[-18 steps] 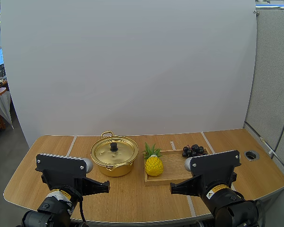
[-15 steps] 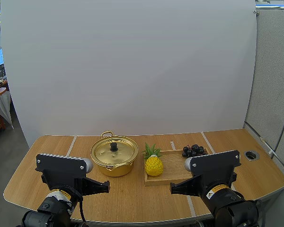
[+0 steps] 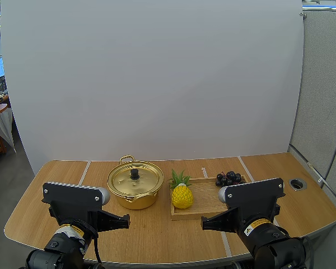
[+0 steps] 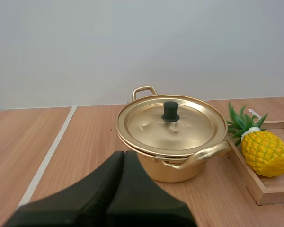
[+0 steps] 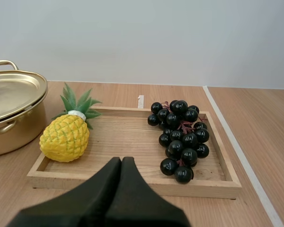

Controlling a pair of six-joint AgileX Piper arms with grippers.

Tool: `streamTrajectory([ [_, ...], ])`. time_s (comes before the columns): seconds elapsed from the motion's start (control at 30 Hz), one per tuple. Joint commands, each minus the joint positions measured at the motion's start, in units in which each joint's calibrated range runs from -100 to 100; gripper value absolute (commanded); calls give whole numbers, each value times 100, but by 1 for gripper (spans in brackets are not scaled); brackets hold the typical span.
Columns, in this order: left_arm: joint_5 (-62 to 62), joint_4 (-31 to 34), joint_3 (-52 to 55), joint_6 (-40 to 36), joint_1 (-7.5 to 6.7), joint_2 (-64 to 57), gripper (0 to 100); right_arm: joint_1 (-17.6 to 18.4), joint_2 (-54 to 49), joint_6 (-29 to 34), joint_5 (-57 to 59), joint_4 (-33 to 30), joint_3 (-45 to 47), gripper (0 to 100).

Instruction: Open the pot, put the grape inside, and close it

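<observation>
Fingers on my left gripper (image 4: pixel 124 153) lie pressed together as one dark wedge, holding nothing; those of my right gripper (image 5: pixel 121 159) are closed and empty too. Straight ahead of the left fingertips, a little apart, stands the shiny gold metal pot (image 4: pixel 166 172), its shallow gold lid (image 4: pixel 144 126) seated, with a small black knob (image 4: pixel 170 111) upright at its centre. Beyond the right fingertips and slightly to their right, the bunch of dark purple-black grapes (image 5: pixel 181 138) lies in the rectangular wooden tray (image 5: pixel 208 188). A yellow toy pineapple (image 5: pixel 65 137) sits to the fingers' left.

The lid looks thin, light and slick, so the knob seems the only sound hold: pinch it from above. The grapes are probably a light, knobbly, somewhat floppy cluster. Gripping across the bunch's thick middle seems safer than taking one berry, which could slip.
</observation>
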Motion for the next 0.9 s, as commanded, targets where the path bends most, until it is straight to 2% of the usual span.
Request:
streamTrajectory([
  [0.0, -134, 11, 8, -59, 2, -22, 0, -25, -37, 13, -29, -41, 0, 0],
  [0.47, -134, 11, -99, -58, 2, -22, 0, -25, -37, 13, -82, -41, 0, 0],
  [0.67, -134, 11, -1053, -58, 2, -22, 0, -25, -37, 13, 620, 136, -919, 0],
  [0.87, 159, 11, -2296, -58, 2, -22, 0, -25, -37, 13, 1110, 223, -2283, 0],
])
